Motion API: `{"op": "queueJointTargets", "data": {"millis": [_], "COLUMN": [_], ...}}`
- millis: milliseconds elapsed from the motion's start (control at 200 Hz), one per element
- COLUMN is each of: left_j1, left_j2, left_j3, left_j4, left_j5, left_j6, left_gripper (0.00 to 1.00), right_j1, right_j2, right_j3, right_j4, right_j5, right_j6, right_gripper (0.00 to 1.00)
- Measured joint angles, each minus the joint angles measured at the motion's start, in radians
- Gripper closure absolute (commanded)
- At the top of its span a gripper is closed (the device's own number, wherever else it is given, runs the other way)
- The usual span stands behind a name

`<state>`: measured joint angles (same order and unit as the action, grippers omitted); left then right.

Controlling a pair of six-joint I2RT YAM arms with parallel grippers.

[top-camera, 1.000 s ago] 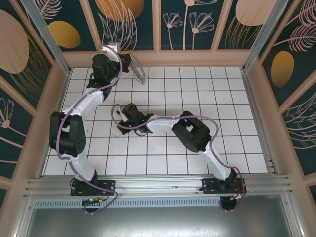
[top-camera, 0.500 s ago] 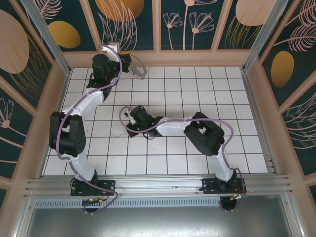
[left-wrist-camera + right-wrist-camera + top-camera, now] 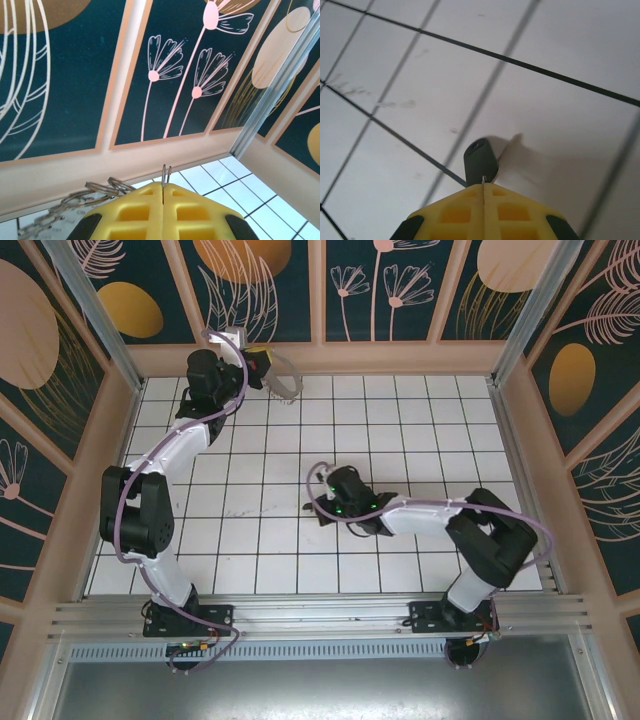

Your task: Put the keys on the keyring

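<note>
Both clamped — left fingers [image 3: 160,192] on the keyring [image 3: 107,187]; right fingers [image 3: 481,193] on the keys [image 3: 480,158].

Top view: high, behind the arm bases, looking down on the whole tiled table [image 3: 420,420]. Left wrist: over left gripper [image 3: 163,186], tilted up at back wall [image 3: 175,65]. Right wrist: over right gripper [image 3: 483,186], close above tiles. All three share tiles.

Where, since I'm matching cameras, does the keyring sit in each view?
Top external: keyring top, left of centre, by the far wall.
Left wrist: keyring bottom left, beside the yellow fingers.
Right wrist: the keys over white tiles.
Shared landmark: the shut left pincer gripping it.
</note>
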<state>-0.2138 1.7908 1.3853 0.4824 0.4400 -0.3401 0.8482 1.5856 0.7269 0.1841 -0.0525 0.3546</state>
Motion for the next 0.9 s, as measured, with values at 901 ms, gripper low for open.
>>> {"op": "queueJointTargets", "data": {"millis": [901], "left_j1": [-0.016], "left_j2": [-0.002], "left_j3": [-0.095], "left_j4": [0.054], "left_j5": [0.085], "left_j6": [-0.111], "left_gripper": [1.00], "right_j1": [-0.168], "right_j2": [-0.096], "right_j3": [-0.184], "right_j4": [0.011], "right_j5": [0.003], "right_j6": [0.030], "right_gripper": [0.83]}}
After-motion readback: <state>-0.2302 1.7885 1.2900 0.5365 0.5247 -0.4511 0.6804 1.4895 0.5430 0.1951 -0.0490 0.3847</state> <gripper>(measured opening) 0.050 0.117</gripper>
